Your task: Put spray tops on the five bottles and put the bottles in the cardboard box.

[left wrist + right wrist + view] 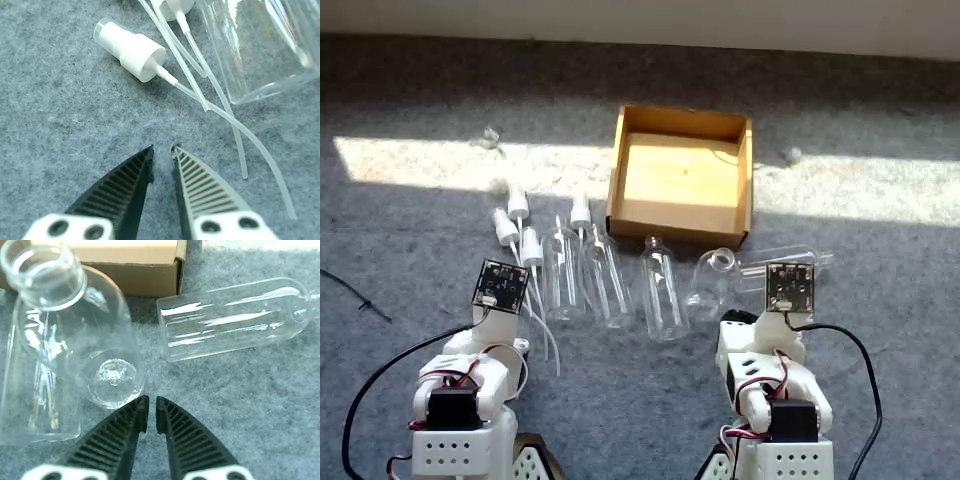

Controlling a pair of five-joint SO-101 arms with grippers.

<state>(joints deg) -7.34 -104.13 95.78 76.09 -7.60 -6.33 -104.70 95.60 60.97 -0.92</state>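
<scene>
**Opening state, no bottle capped.** Four clear bottles (660,295) lie and one stands on the grey carpet (400,270) between the arms and the cardboard box (685,170), which holds none yet. The spray tops (520,235) cluster ahead of the left arm. The left claw (162,150) and right claw (151,402) hover low, holding nothing, fingers almost together.

Probable hazards:
- A round bottle may roll off when nudged.
- The crossed dip tubes (225,115) may drag a neighbouring top along or buckle against a bottle mouth.
- Smooth walls may slip in a light grip.
</scene>
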